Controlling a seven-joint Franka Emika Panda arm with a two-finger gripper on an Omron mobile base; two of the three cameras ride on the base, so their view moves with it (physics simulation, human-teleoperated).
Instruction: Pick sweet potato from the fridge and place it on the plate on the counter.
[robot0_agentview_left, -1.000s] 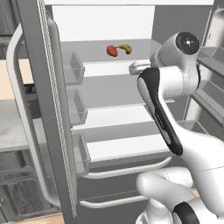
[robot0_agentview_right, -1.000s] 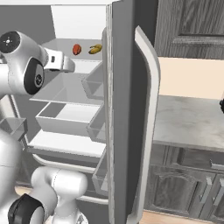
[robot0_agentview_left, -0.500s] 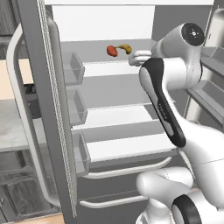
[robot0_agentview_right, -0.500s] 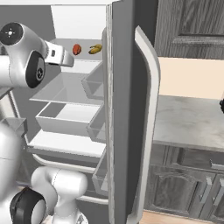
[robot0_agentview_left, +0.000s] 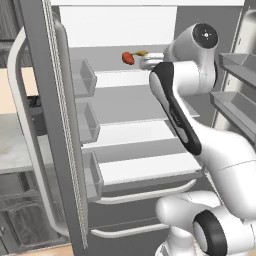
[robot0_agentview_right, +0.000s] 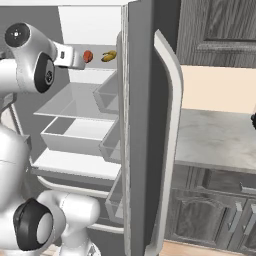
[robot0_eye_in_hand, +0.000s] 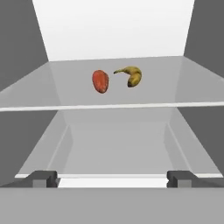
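Arm has risen, fingers (robot0_eye_in_hand: 46, 178) spread toward sweet potato (robot0_eye_in_hand: 100, 81)

A rendered kitchen. The open fridge (robot0_agentview_right: 145, 125) shows glass shelves. Beside it a marbled countertop (robot0_agentview_right: 215, 137) tops dark wood-grain cabinets (robot0_agentview_right: 200, 215)

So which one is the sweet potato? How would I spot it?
Look in the open fridge, on the top glass shelf. Two small things lie there side by side. The sweet potato is the reddish-orange oval; its neighbour, the banana, is yellow-brown and curved.
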